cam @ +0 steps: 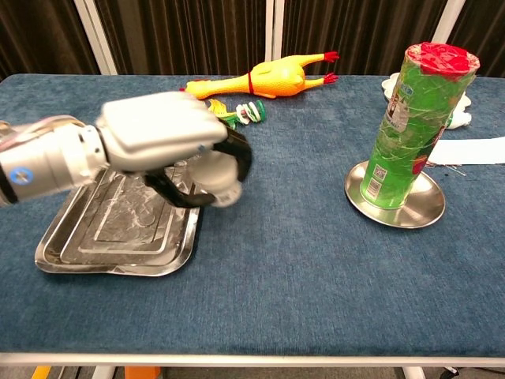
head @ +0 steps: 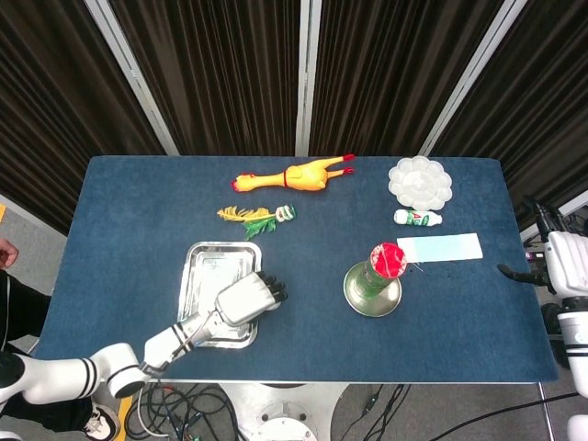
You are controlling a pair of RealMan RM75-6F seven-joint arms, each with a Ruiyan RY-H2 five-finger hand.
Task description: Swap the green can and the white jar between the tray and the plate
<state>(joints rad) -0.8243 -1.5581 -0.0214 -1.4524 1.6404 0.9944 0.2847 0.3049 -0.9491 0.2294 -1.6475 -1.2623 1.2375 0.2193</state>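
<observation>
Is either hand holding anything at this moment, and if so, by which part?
The left hand holds the white jar by its sides, fingers wrapped around it, lifted over the tray's right edge. The right hand holds nothing visible.
</observation>
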